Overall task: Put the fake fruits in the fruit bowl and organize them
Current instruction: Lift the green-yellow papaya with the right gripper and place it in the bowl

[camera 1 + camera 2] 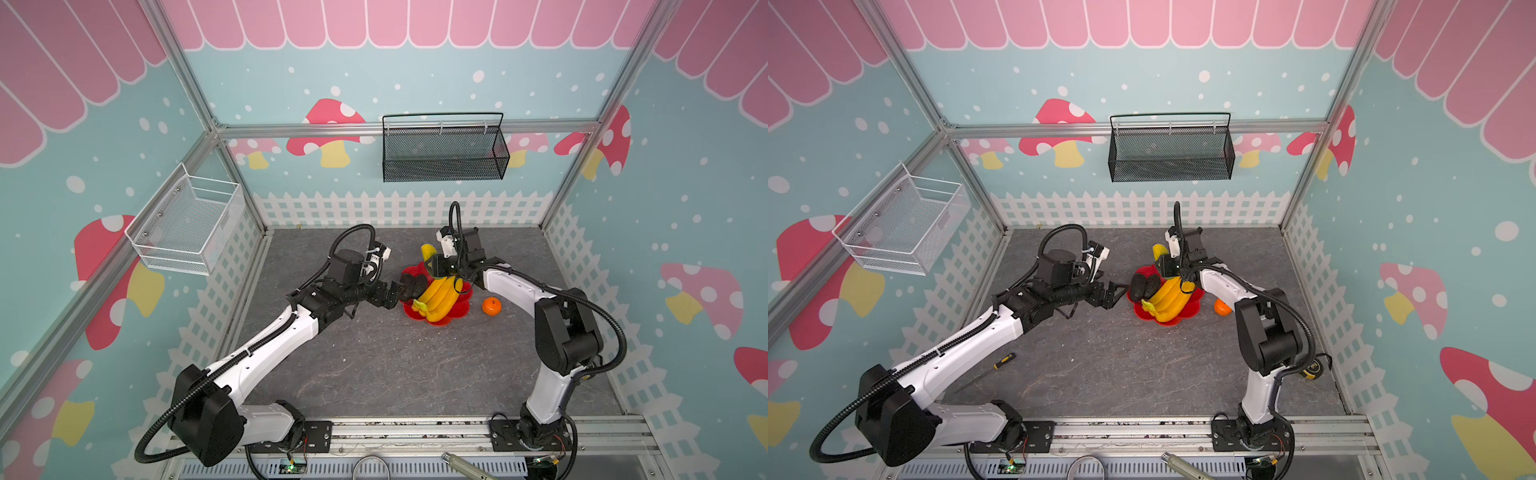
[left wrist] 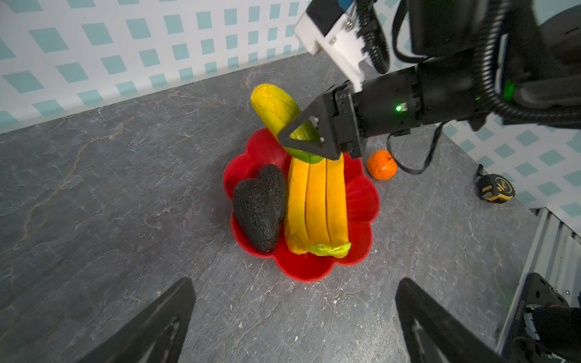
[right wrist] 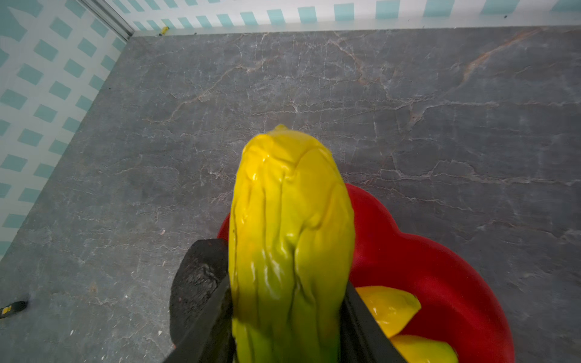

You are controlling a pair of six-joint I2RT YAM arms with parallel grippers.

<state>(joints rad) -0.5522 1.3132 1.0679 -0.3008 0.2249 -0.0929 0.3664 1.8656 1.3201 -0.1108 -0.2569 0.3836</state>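
**Right wrist view: right claw (image 3: 286, 283) pinching the yellow-green fruit (image 3: 289, 204) over the red bowl (image 3: 440, 267)**

In both top views the red bowl sits on the grey desk (image 1: 395, 365), a little toward 12 o'clock from the desk's middle. The right claw's jaws are pressed onto the green end of the yellow-green fruit. The fruit stands tilted, its yellow end leaning out over the bowl's 12 o'clock rim. Whether its green end touches the banana bunch (image 2: 317, 204) I cannot tell.

The banana bunch lies in the bowl from about 1 o'clock to 7 o'clock, stem end at 7. The two dark avocados (image 2: 256, 213) lie touching each other in the bowl's 10 o'clock part, against the bananas. The small orange (image 1: 491, 306) is on the desk just beside the bowl at 3 o'clock.

The left claw (image 1: 391, 296) hangs at the bowl's 9 o'clock rim, jaws spread wide, holding nothing. A yellow-black tape measure (image 1: 1312, 368) lies on the desk at 4 o'clock, well apart.
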